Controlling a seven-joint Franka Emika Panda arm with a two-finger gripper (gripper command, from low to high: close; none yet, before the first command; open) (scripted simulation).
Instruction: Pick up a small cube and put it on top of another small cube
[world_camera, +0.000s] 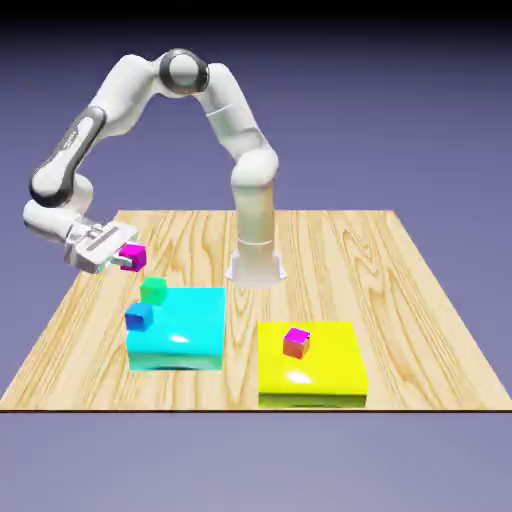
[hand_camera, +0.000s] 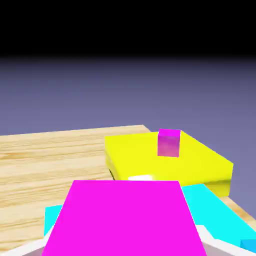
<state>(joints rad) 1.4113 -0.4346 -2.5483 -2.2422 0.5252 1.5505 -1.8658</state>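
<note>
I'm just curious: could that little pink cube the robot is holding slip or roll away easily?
Probably not roll: the pink cube has flat faces and sharp edges. It looks stiff, keeping its shape in the shut gripper. Being so small, it is likely light, though its smooth sides might slip.

Claw (hand_camera: 125, 250) fingertips behind magenta cube (hand_camera: 125, 217)
</note>
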